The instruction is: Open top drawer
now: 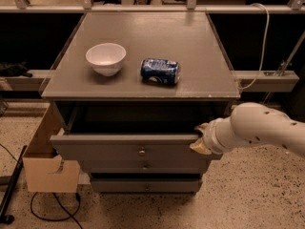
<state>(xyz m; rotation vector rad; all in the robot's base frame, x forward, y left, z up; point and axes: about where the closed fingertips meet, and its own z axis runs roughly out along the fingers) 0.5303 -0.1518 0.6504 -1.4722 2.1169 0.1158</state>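
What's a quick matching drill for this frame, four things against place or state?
Things:
1. white bowl
2. blue can
3. top drawer
4. gripper

Places or states:
a. lying on its side on the cabinet top
b. pulled partly out
c. at the top drawer's right front corner
d. upright, left of the blue can

Pairs: 1-d, 2-a, 3-b, 4-c.
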